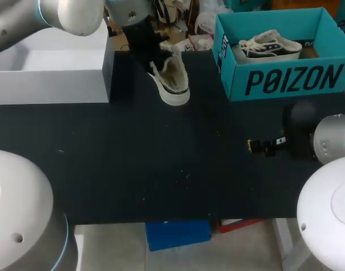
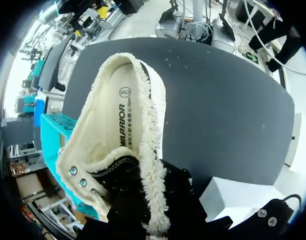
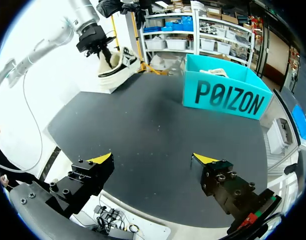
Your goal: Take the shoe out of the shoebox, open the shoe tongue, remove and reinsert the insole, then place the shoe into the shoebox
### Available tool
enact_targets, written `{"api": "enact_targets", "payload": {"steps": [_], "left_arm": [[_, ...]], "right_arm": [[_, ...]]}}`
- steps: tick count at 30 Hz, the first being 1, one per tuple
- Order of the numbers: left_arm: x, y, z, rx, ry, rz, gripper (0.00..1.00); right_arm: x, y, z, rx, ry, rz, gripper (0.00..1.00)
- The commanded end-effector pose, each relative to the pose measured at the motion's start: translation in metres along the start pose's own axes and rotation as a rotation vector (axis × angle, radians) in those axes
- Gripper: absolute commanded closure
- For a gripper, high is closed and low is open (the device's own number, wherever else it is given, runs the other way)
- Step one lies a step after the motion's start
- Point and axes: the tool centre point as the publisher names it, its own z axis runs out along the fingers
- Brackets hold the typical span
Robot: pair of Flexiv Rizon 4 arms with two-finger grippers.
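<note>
Shoe (image 1: 171, 79) held aloft, well apart from the shoebox (image 1: 285, 82).
Head view: left gripper (image 1: 155, 59) grasps the shoe above the surface (image 1: 161, 169). Left wrist view: its black fingers (image 2: 158, 200) clamp the fleecy collar. Right wrist view: right gripper (image 3: 153, 160) released, fingers spread, nothing between them.

Head camera looks down over the counter (image 1: 161, 169) from behind; both wrist cameras share the shoe (image 2: 117, 130), left close, right distant.

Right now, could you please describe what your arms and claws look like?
The left arm and right arm are rounded white-grey shells with light blue rings at the joints. The right claw has black bolted fingers with yellow tips.
</note>
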Motion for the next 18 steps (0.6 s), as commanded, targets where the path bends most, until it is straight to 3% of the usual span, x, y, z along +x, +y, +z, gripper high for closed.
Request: {"api": "enact_targets", "payload": {"steps": [1, 18], "left_arm": [[0.019, 0.006, -0.026, -0.064, -0.038, -0.272, 1.0], [0.097, 0.067, -0.084, -0.232, -0.056, -0.766, 1.0]], "right_arm": [[0.0, -0.001, 0.0, -0.001, 0.002, 0.001, 0.0], [0.0, -0.001, 0.0, -0.001, 0.002, 0.001, 0.0]]}}
